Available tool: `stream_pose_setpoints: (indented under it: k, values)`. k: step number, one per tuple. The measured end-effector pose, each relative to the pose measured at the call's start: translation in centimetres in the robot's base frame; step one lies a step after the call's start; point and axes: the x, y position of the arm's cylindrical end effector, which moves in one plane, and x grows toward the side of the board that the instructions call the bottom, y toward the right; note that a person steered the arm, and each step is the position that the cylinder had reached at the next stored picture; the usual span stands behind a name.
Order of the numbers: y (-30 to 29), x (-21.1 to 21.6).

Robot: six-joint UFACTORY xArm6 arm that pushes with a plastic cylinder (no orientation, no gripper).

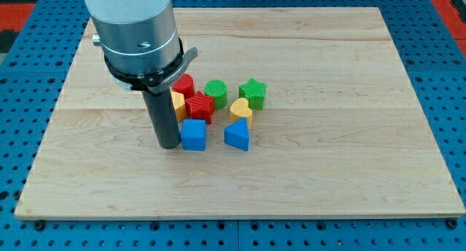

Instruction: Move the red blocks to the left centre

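Observation:
Two red blocks sit in a cluster near the board's middle: a red cylinder (183, 84) and a red star-like block (199, 106) just below and to its right. My tip (168, 145) rests on the board at the cluster's left, right beside a blue cube (194, 134) and below a yellow block (178, 103), which the rod partly hides. The tip is a little below and to the left of the red star-like block.
A green cylinder (215, 92), a green star (253, 92), a yellow heart (241, 110) and a blue triangular block (237, 136) lie to the right of the red blocks. The wooden board (328, 171) sits on a blue perforated table.

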Motion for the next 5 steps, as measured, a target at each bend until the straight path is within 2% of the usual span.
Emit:
stream_pose_setpoints:
  k: [1,2,4,5]
  values:
    - [1.8,-0.9]
    - [2.4,-3.8]
    - [7.7,-5.1]
    - [7.9,-7.9]
